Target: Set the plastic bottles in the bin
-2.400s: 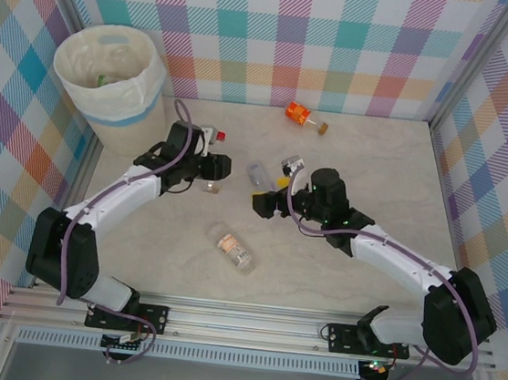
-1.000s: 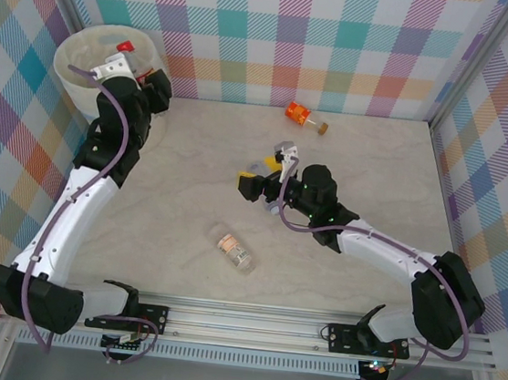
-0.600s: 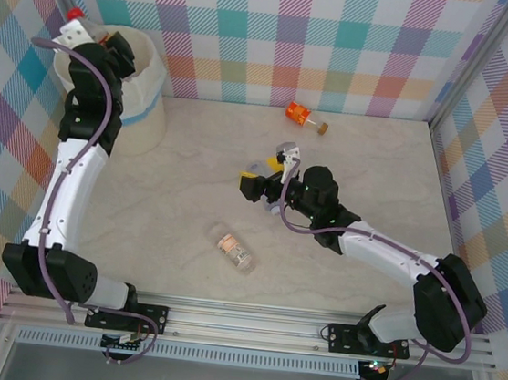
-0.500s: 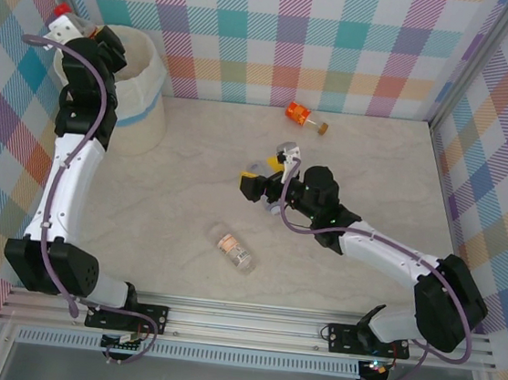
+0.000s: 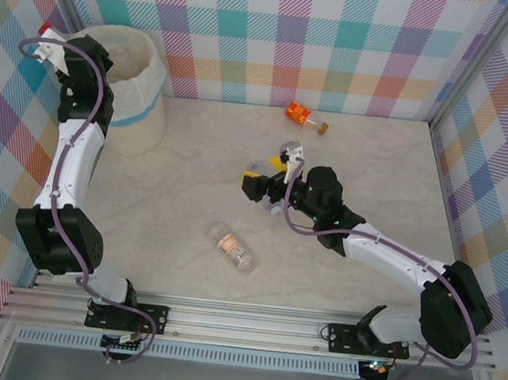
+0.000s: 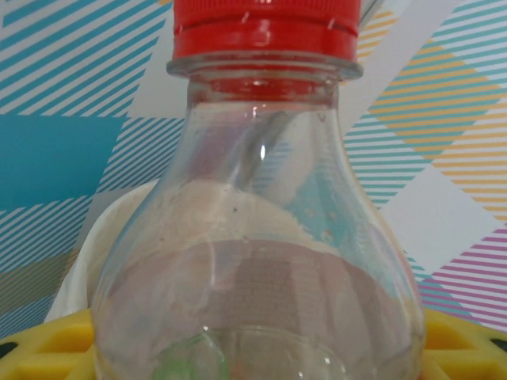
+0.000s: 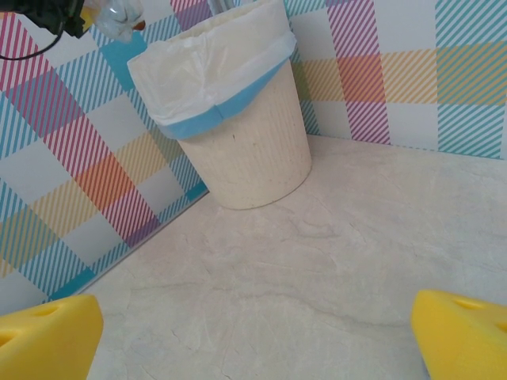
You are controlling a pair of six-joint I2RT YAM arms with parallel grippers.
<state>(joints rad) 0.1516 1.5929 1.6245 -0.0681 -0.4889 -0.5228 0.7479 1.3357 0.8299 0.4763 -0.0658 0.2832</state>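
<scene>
**Left arm swung outward across the bin; bottle retained**

Since a second ago the left arm has carried its load from the bin's [image 5: 133, 85] right side over to its left rim. The right arm has held its station.

Bin: round, cream, bag-lined, with a pale blue band. It stands upright just to the right of and below the left claw [image 5: 54, 46], and well off to the left of the right claw [image 7: 255, 336].

Left claw: clenched part-way on a clear red-capped bottle [image 6: 261, 269]. Its yellow pads [image 6: 47, 348] press the body from either side, and the cap points away from the wrist. The right wrist camera shows the bottle raised above the rim and to its left. Whether it hangs over the opening cannot be told.

Right claw: released, with its pads spread wide, well above the tabletop [image 7: 317, 261]. Bare surface lies between them.

Loose bottles:
- A pink-labelled bottle [image 5: 232, 248] lies on its side on the near side of the right claw, apart from it.
- An orange-labelled bottle [image 5: 301, 115] lies on its side beyond that claw, near the back wall.
</scene>
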